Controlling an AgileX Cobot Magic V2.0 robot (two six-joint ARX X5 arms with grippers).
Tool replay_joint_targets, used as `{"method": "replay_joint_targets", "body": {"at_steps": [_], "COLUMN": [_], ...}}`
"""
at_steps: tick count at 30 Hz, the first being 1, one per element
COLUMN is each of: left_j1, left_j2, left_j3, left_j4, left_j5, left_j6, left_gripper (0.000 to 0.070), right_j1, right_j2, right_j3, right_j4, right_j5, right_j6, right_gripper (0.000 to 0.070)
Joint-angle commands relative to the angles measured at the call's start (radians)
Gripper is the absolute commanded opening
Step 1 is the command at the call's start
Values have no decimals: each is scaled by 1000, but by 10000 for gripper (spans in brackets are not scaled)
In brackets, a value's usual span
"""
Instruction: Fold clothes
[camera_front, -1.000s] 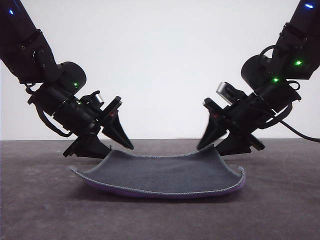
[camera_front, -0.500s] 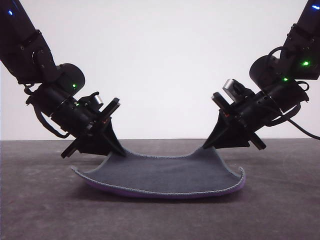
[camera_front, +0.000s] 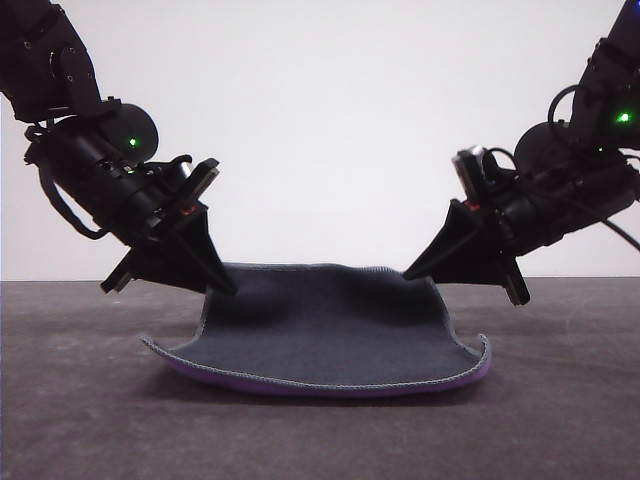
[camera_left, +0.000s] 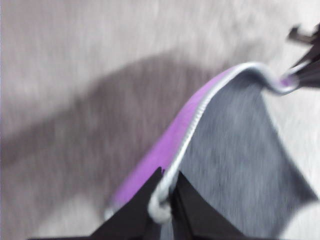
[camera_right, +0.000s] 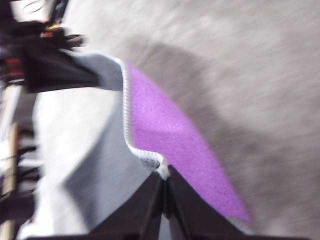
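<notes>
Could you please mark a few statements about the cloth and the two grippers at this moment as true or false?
1. Both grippers are shut on the cloth. True: the left gripper and the right gripper each pinch a far corner.
2. The whole cloth lies flat on the table. False: its far edge is raised, while its near edge rests on the table.
3. The grey face is up in the front view. True.
4. The underside is green. False: it is purple, as the wrist views show.
5. The grippers touch each other. False: they stand apart, at opposite corners.
</notes>
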Motion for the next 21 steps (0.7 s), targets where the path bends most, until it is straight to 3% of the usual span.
{"method": "replay_joint_targets", "body": {"at_steps": [1,12,21], "left_j1": [-4,-9,-48], "left_j2": [1,-67,-73], "left_j3": [16,16,16], "left_j4": [-33,-232,-386], "left_j5": [17,20,30], "left_j6": [59,180,251], "left_gripper": [11,17,28], "right_j1": [2,3,2], "right_j2": [-2,-32,-55], "right_j3": [18,18,18], "right_j4": [-36,-352,-523], "right_j5": [-23,-39,-60], "right_j6": [-66,-302,-412], "right_gripper": [6,6,6]}}
